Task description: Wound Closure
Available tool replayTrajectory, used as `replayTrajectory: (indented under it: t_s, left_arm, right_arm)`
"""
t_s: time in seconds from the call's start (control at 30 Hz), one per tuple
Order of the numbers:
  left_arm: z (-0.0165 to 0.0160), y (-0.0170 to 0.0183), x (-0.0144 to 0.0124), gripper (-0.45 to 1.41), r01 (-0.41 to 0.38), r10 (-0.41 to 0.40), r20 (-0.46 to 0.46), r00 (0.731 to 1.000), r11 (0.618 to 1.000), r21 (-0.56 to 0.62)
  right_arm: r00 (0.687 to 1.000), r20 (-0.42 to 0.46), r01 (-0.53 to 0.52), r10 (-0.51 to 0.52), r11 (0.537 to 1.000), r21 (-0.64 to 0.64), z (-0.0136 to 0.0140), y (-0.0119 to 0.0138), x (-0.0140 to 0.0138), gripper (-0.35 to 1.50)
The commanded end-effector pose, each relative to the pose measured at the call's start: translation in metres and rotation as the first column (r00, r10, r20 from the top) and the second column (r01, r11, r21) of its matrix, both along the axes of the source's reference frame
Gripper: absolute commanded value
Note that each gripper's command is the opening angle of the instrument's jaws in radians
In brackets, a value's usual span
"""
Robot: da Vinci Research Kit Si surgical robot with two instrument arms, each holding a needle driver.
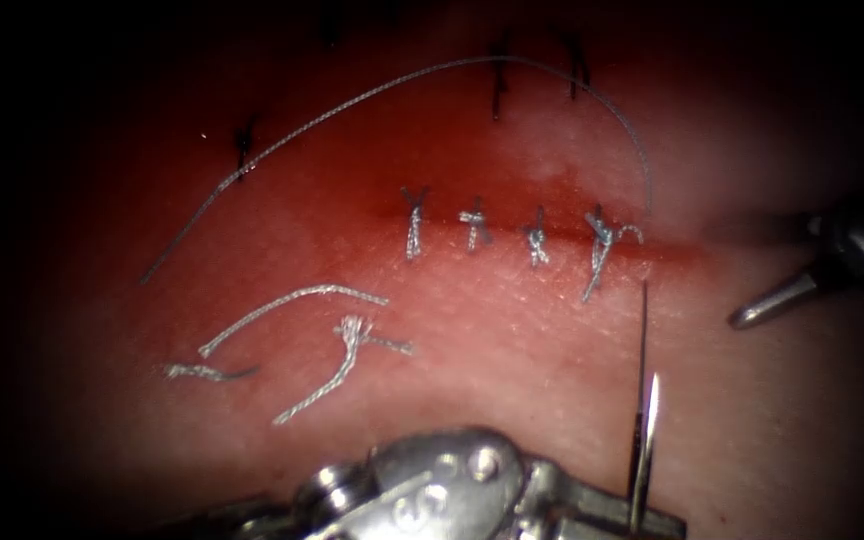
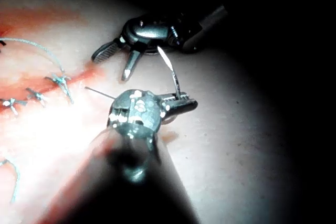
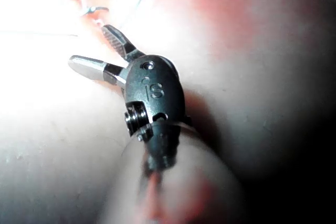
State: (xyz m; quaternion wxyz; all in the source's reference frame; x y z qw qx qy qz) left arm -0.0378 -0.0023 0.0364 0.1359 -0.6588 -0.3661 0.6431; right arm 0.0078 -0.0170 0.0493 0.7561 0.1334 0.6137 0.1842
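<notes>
The left gripper is clenched on the needle near its blunt end; the needle stands free above the tissue, just below the cut's right end. The right gripper, jaws apart, holds nothing, right of the cut. Thread arcs above the cut from its right end. Four knots lie along the cut, with cut ends lying below left.

Four knotted stitches along the cut; three loose thread ends; one needle; two tools.
</notes>
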Motion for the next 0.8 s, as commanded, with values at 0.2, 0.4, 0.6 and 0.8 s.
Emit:
replayTrajectory:
  t_s: [0.2,0.4,0.6,0.8]
  left_arm:
    - [-0.0047,-0.0007,0.0008,-0.30,0.021,-0.022,-0.003,1.000,0.995,-0.102]
    - [-0.0054,-0.0009,0.0011,-0.28,0.034,-0.036,-0.022,0.999,0.992,-0.118]
    - [-0.0054,-0.0008,0.0013,-0.23,0.041,-0.047,-0.041,0.998,0.991,-0.128]
    - [-0.0058,-0.0005,0.0020,-0.15,0.055,-0.063,-0.058,0.996,0.990,-0.133]
  right_arm:
    - [0.999,0.048,0.007,-0.005,0.999,-0.042,0.0023,-0.0013,0.0043,0.49]
    - [0.997,0.081,0.021,-0.017,0.998,-0.054,0.0035,-0.0017,0.0054,0.42]
    - [0.984,0.165,0.066,-0.072,0.997,0.045,0.0053,-0.0029,0.0051,0.40]
    - [0.968,0.227,0.078,-0.106,0.989,0.129,0.0062,-0.0038,0.0037,0.03]
